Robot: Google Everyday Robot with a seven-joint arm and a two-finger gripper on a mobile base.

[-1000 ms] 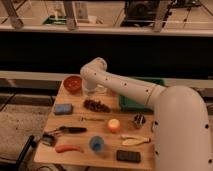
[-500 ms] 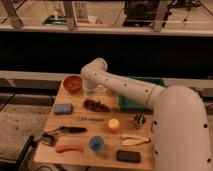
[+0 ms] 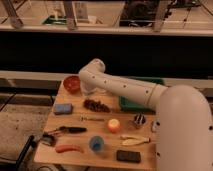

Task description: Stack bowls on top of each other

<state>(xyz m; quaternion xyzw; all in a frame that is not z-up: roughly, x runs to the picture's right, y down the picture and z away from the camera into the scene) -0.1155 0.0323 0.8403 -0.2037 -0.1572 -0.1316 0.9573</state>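
Note:
The small red-orange bowl [image 3: 72,83] stands upright at the table's far left corner. The white arm reaches from the lower right across the table, and its elbow bends just right of this bowl. The gripper [image 3: 88,91] hangs down from that bend, close to the bowl's right side, and is mostly hidden by the arm. The larger dark maroon-purple bowl is not in view; it may be behind the arm.
On the wooden table [image 3: 45,152] lie a blue sponge [image 3: 63,108], a dark brown cluster [image 3: 96,105], a green tray [image 3: 131,104], an orange ball [image 3: 114,125], a small blue cup [image 3: 96,144], a black block [image 3: 128,156], a red stick-shaped item [image 3: 67,148] and a black-handled tool [image 3: 70,130].

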